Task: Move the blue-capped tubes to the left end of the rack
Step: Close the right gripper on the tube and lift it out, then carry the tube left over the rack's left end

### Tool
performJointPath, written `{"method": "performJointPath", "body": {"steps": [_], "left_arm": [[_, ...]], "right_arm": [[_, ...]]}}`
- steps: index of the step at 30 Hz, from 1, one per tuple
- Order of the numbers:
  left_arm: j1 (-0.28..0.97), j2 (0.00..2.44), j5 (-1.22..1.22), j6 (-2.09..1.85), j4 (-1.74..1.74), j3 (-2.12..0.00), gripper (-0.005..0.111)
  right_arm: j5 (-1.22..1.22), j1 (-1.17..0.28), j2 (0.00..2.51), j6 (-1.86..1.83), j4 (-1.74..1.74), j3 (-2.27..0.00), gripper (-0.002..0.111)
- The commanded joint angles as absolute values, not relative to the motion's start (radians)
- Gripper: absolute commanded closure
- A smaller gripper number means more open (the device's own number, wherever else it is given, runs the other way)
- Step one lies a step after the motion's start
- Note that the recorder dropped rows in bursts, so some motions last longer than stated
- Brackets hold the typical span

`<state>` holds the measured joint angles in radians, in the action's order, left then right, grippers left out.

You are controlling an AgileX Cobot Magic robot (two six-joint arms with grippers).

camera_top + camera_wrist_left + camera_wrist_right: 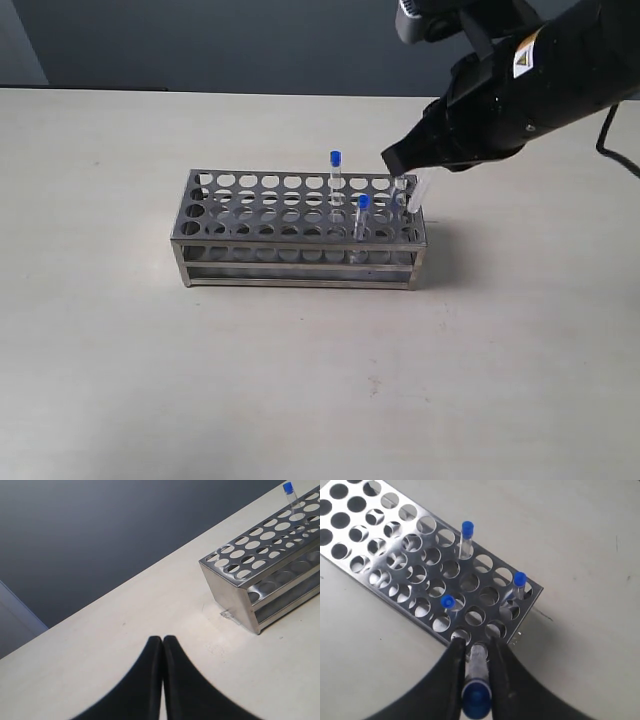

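The right end effector is clenched on a blue-capped tube at the right-hand corner of the rack. The tube's long axis is tilted rather than plumb: cap up toward the wrist, clear tip down toward the top plate. Whether the tip has cleared its hole cannot be told.

Pulled sideways at this lean, the tip could catch the hole's rim, and the tube could slip in the narrow grip or drag the rack across the desk. The three other blue-capped tubes stand upright near that end, and a low pass leftward could knock them.

The left end effector is closed on nothing, well apart from the rack's left end.
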<state>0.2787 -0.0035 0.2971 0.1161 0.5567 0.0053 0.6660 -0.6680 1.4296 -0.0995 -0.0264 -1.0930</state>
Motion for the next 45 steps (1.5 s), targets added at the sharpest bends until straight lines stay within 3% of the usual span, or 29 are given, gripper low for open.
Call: {"method": "performJointPath", "body": {"steps": [1,15,31,45], "left_arm": [[0.282,0.000,0.291,0.121,0.555,0.000,0.106],[0.282,0.000,0.291,0.121,0.555,0.000,0.106],[0.282,0.000,0.293,0.121,0.553,0.000,0.106],[0.282,0.000,0.291,0.121,0.555,0.000,0.106]], "right_arm": [[0.716,-0.670,1.423,-0.112,-0.029,-1.166,0.109],[0.682,-0.673,1.491,-0.451,-0.376,-1.251,0.109],[0.811,-0.850,1.905,-0.545,-0.331,-1.705,0.109],[0.832,-0.869,2.154,-0.582,-0.206,-2.008,0.109]]}}
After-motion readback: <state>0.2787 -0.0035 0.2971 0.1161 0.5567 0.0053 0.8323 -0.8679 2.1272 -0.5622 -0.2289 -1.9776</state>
